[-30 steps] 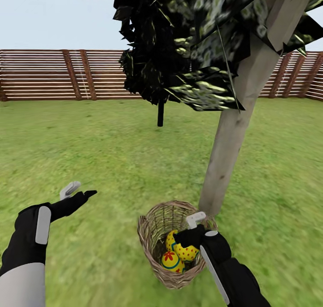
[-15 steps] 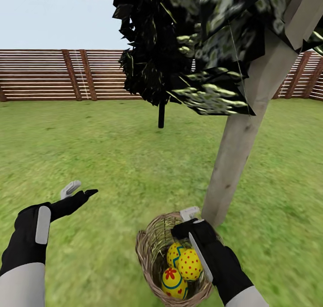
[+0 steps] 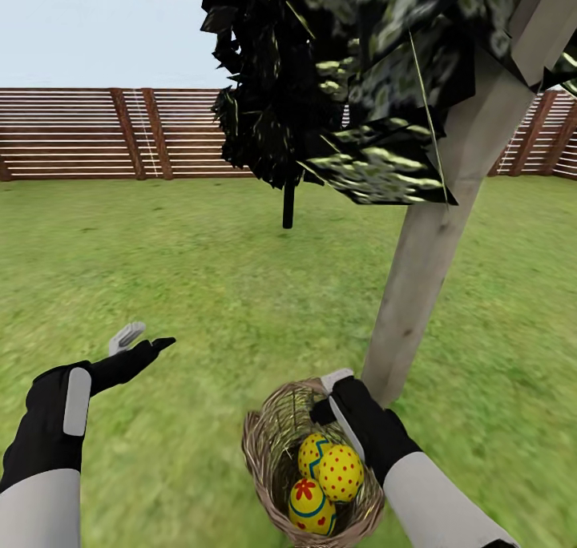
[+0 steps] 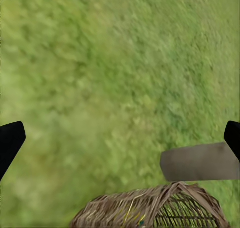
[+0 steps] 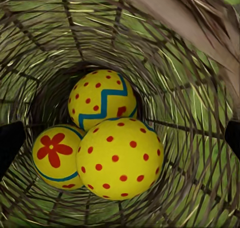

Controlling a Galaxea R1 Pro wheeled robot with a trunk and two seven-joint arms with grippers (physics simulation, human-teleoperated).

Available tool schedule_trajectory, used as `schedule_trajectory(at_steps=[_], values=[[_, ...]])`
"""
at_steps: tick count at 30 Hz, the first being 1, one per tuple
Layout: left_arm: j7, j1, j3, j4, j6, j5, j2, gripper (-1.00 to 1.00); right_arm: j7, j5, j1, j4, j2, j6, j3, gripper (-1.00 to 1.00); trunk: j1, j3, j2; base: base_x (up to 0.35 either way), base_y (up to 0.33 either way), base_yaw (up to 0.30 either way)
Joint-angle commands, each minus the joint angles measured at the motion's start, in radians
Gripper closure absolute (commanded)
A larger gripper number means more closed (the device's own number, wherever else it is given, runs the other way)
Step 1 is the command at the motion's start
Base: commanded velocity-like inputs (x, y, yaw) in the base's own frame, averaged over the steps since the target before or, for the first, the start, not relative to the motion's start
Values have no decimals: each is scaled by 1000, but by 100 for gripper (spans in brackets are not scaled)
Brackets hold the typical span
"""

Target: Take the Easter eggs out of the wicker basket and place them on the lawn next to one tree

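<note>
A: Where are the eggs?

B: All three bright yellow Easter eggs [image 3: 324, 480] sit together inside the small round brown woven wicker basket [image 3: 268, 444], touching one another. The right wrist view shows them well: a red-dotted egg [image 5: 120, 158] nearest the camera, an egg with a blue zigzag band [image 5: 102, 98] behind it, and an egg bearing a red flower in a blue ring [image 5: 54, 155] beside it.

A: And the basket?

B: It rests on the mottled green lawn [image 3: 200, 292], just beside the foot of the tree with the thick pale grey-beige trunk [image 3: 417, 292] and dark speckled leaves.

A: The right gripper?

B: The right gripper [image 3: 336, 396] is at the basket's far rim, above the eggs. Its black fingertips [image 5: 10, 143] show at opposite edges of the wrist view, so the jaws are spread wide, holding nothing.

A: The left one?

B: The left gripper [image 3: 140, 341] hovers over bare grass, well apart from the basket. Its jaws are wide apart too and empty.

A: Anything farther off?

B: A thin black-trunked dark tree [image 3: 287, 203] stands farther out, with a brown horizontal-slat wooden fence [image 3: 80, 135] behind it.
</note>
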Motion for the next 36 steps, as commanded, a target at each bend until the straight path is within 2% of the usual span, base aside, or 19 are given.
schedule_trajectory(at_steps=[1, 8, 27, 36], values=[[-8, -1, 2, 0, 5, -5, 0, -100, -2, 3, -2, 6, -2, 5, 1, -100, 4, -4, -8, 0, 0, 0], [-9, -1, 2, 2, 6, -5, 0, -100, -2, 4, -3, 57, -6, 5, -4, -100, 31, -26, -57, 0, 0, 0], [-10, -1, 4, 3, 6, -4, 0, -100, -2, 4, -3, 65, -7, -5, -7, -100, 103, -86, -190, 0, 0, 0], [-10, -1, 4, 3, 6, -5, 0, -100, -2, 5, -3, 137, -6, -12, -9, -100, 107, -120, -192, 0, 0, 0]])
